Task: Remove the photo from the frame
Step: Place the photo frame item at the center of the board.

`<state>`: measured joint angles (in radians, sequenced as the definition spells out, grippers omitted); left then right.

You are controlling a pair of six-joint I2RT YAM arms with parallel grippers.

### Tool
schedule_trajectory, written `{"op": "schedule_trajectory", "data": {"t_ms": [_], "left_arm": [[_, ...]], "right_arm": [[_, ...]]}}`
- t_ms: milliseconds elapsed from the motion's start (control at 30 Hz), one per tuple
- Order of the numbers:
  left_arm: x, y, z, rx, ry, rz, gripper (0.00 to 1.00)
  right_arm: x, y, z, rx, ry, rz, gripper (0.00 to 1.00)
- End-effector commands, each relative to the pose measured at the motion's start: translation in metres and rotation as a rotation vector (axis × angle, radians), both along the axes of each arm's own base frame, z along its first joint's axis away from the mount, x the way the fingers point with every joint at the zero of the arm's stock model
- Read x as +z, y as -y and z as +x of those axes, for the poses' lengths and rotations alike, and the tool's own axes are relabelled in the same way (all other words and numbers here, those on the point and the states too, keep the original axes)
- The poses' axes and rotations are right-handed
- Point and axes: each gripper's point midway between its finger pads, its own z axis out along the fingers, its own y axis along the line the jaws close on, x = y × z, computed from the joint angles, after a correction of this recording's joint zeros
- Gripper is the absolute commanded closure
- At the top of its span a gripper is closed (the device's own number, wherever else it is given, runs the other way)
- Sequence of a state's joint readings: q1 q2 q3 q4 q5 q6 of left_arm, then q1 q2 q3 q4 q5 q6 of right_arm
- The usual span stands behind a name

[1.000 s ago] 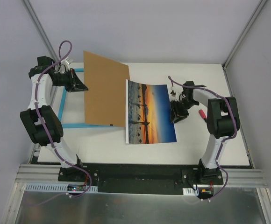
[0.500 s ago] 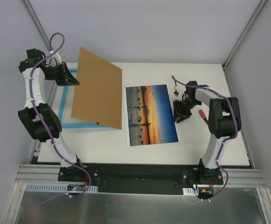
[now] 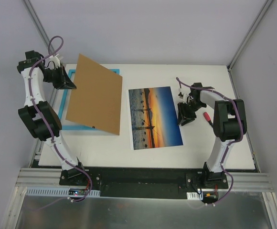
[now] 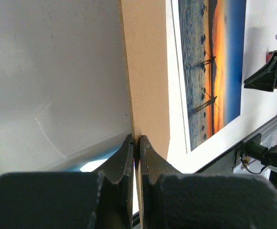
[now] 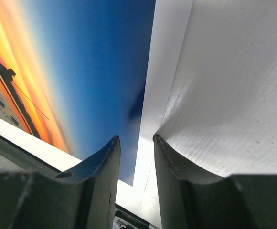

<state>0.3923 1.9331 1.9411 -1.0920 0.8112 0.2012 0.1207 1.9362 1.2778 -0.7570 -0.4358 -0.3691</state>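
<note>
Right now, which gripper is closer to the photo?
Right. The right gripper hovers open at the photo's right edge. The left gripper is off to the photo's left, clamped on the backing board above the frame.

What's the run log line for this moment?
photo: flat on table, out of frame | left fingers: shut on backing board, tilted over frame | right fingers: open at photo edge
</note>
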Motion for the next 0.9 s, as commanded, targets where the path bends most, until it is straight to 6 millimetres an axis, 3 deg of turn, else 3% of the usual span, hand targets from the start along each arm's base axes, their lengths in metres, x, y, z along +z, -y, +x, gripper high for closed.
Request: {"op": "schedule_trajectory", "data": {"t_ms": [0, 867], "left_arm": [[0.002, -0.025, 0.012, -0.004, 0.075, 0.131, 1.0], [-0.054, -0.072, 0.021, 0.1, -0.01, 0.29, 1.0]], "right_arm": [[0.005, 0.01, 0.001, -0.014, 0.022, -0.042, 0.63], [0.007, 0.007, 0.0, -0.019, 0.015, -0.015, 0.62]]}}
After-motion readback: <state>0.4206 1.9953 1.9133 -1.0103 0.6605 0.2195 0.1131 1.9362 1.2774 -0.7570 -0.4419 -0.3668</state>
